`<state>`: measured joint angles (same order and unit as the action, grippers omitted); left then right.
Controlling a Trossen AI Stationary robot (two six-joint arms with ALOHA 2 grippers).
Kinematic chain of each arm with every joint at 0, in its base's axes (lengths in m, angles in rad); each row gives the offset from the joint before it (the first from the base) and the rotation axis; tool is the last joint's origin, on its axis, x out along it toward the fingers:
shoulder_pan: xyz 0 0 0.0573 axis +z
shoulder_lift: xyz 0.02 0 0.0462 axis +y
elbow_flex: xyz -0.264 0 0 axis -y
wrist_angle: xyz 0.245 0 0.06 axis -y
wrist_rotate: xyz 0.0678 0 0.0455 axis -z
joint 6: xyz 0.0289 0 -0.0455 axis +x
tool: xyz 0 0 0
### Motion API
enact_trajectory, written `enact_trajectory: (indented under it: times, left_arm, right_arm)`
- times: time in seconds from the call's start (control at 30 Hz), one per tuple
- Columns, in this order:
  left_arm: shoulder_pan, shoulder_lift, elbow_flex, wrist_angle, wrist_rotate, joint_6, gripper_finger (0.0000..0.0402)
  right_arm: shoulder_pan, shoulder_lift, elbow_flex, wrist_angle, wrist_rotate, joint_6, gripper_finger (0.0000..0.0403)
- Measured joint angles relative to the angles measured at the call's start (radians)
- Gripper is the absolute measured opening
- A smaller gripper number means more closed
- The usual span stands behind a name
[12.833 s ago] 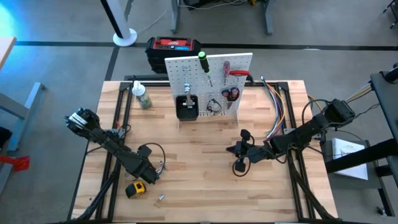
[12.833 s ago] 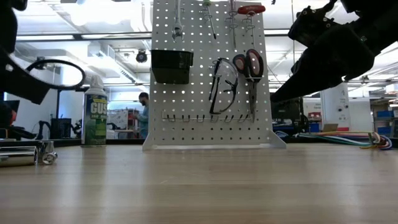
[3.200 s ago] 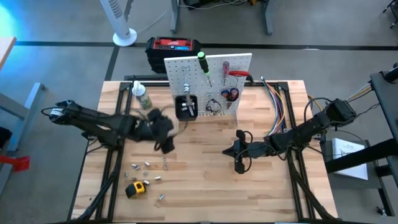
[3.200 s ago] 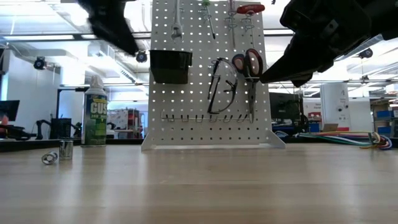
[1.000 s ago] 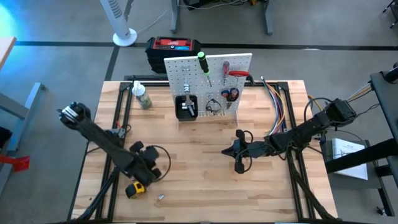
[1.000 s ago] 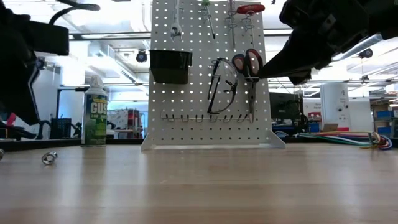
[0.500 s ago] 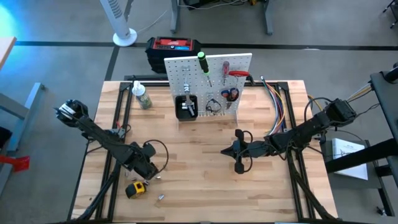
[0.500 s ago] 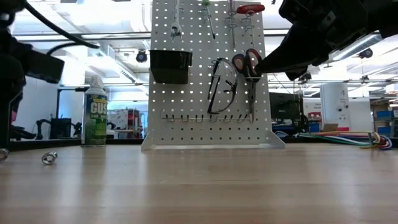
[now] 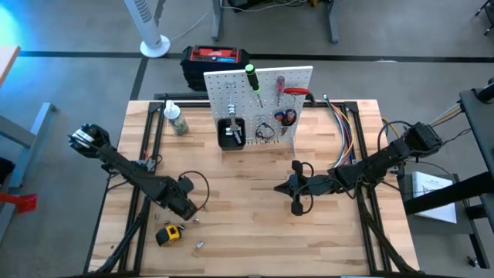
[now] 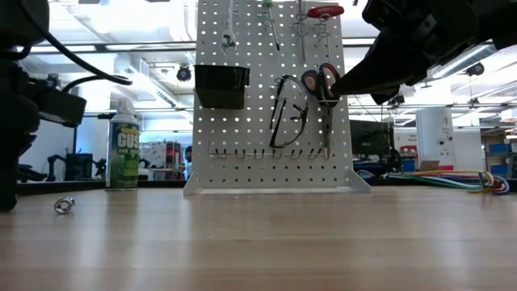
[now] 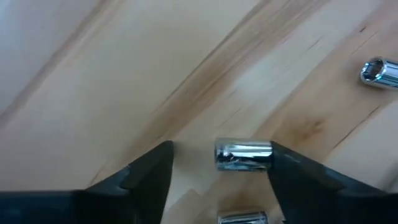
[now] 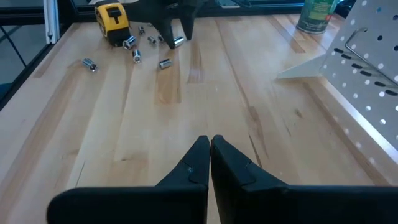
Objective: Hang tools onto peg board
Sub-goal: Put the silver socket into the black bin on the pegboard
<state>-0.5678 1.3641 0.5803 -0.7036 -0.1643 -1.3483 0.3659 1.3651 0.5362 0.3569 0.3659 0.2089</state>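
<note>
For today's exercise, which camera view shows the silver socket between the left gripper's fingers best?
The left wrist view: the silver socket lies on the table between the left gripper's open fingers. High view shows specks; right wrist view shows it far off; low view hides it.

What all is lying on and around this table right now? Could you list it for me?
peg board: one, white, upright at the table's far edge, with a black bin on its front.
tools on the board: green-handled screwdriver, red-handled screwdriver, glasses, scissors, silver wrench.
tape measure: one, yellow, near the table's front left.
sockets: several, silver, scattered on the wood by the tape measure.
bottle: one, green label, left of the board.
red-and-black box: one, on the floor behind the board.
wire bundle: coloured, table's right edge.
left gripper: fingers open around one socket.
right gripper: fingers shut, mid-table, empty.
</note>
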Motion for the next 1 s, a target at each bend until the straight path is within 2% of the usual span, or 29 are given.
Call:
enact_trajectory:
  times: [0.1,0.27,0.57,0.77,1.0]
  left_arm:
    - [0.000,-0.001,-0.004,0.000,-0.002,0.001,0.0194]
    - [0.001,0.000,0.002,0.005,-0.005,0.022,0.0095]
    - [0.007,0.002,0.055,0.007,-0.033,0.072,0.0092]
    - [0.059,-0.018,0.181,0.007,-0.190,0.223,0.0092]
    - [0.139,-0.065,0.426,-0.026,-0.405,0.497,0.0092]
  right_arm:
    - [0.000,0.000,0.000,0.000,0.000,0.000,0.0000]
    - [0.000,0.000,0.000,0.000,0.000,0.000,0.0000]
    - [0.000,0.000,0.001,0.022,0.000,0.000,0.0000]
    - [0.000,0.000,0.001,0.023,0.000,-0.001,0.0000]
    - [0.000,0.000,0.001,0.022,0.000,0.000,0.0000]
